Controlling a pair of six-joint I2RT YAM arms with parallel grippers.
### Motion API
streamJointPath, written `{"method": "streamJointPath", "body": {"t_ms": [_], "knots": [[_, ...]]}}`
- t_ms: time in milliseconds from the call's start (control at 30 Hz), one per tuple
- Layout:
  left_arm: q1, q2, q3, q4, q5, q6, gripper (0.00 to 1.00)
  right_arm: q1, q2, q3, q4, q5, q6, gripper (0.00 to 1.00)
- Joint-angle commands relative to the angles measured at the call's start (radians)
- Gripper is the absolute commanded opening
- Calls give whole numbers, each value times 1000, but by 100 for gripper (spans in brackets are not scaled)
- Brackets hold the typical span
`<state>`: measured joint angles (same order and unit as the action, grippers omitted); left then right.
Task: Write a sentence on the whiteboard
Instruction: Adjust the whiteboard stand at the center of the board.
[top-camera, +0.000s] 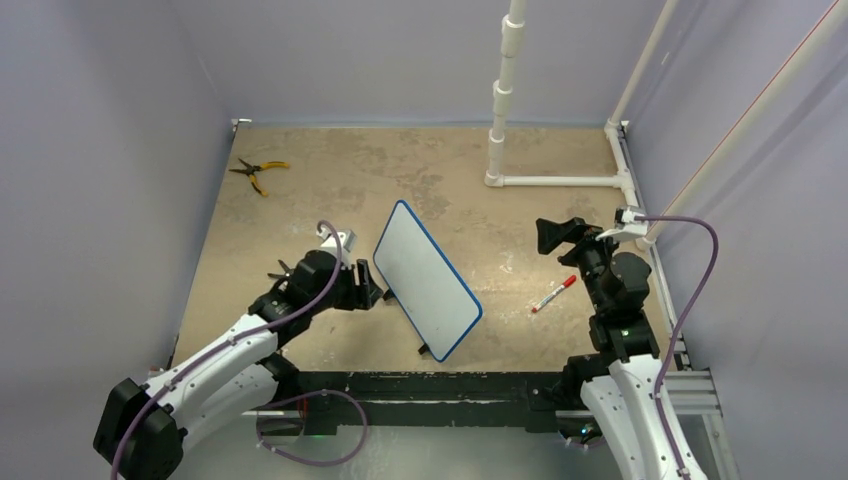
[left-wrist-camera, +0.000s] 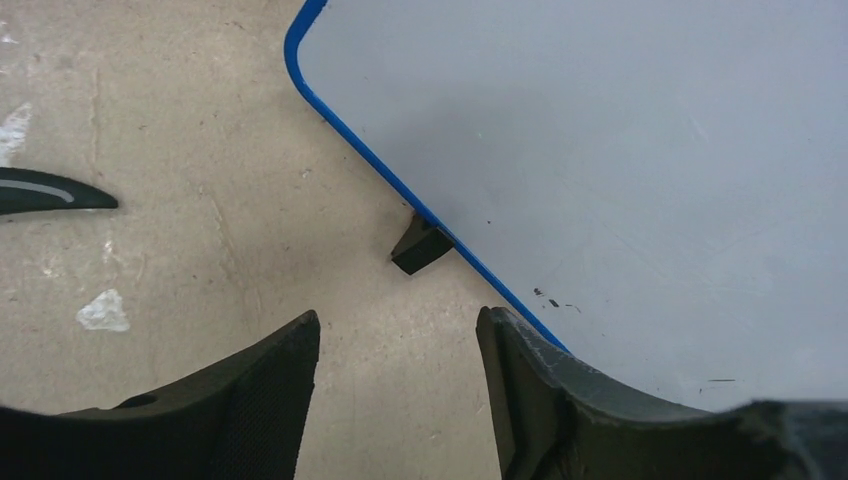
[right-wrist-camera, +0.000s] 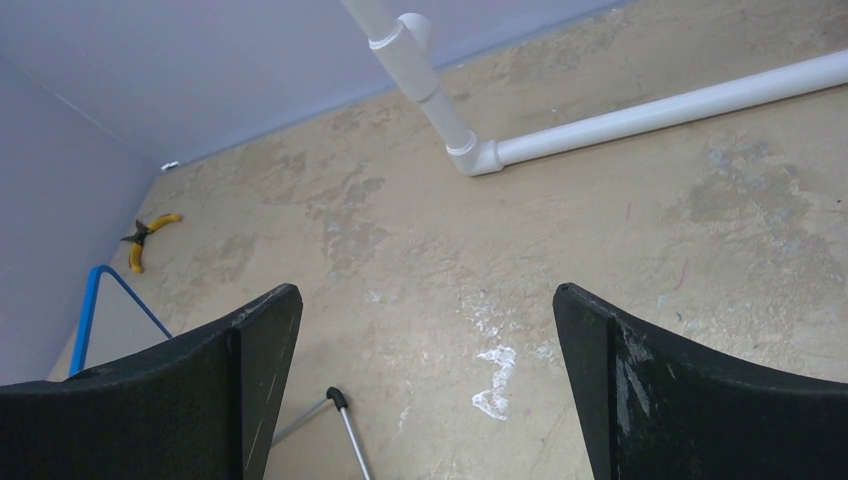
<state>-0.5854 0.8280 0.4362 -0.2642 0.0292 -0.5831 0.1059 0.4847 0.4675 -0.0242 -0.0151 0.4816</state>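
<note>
The whiteboard (top-camera: 428, 278) lies at an angle mid-table, white with a thin blue frame, and its face is blank. No sentence shows on it. My left gripper (top-camera: 373, 293) is open and empty at the board's left edge. In the left wrist view the left gripper (left-wrist-camera: 398, 325) has bare table between its jaws, with the right finger (left-wrist-camera: 520, 370) over the blue edge of the whiteboard (left-wrist-camera: 600, 150), near one black foot (left-wrist-camera: 420, 247). My right gripper (top-camera: 556, 236) is open and empty, raised beyond a red-capped marker (top-camera: 553, 295). The marker is hidden in the right wrist view, where the right gripper (right-wrist-camera: 428, 295) shows bare table.
Yellow-handled pliers (top-camera: 258, 172) lie at the back left, also in the right wrist view (right-wrist-camera: 145, 235). A white pipe frame (top-camera: 500, 100) stands at the back right, with pipes along the right edge. A thin silver rod with a black tip (right-wrist-camera: 340, 405) shows beside the board's blue edge (right-wrist-camera: 88, 310).
</note>
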Motion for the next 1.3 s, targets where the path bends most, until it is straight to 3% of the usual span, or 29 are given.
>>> {"method": "streamJointPath", "body": {"t_ms": [0, 600, 1267], "knots": [[-32, 31, -41, 169, 5, 15, 57, 3, 4, 36, 7, -18, -7, 99], [-108, 190, -54, 361, -22, 127, 34, 3, 34, 38, 19, -46, -14, 99], [-140, 287, -40, 412, -72, 197, 32, 3, 87, 59, 44, -102, -23, 99]]}}
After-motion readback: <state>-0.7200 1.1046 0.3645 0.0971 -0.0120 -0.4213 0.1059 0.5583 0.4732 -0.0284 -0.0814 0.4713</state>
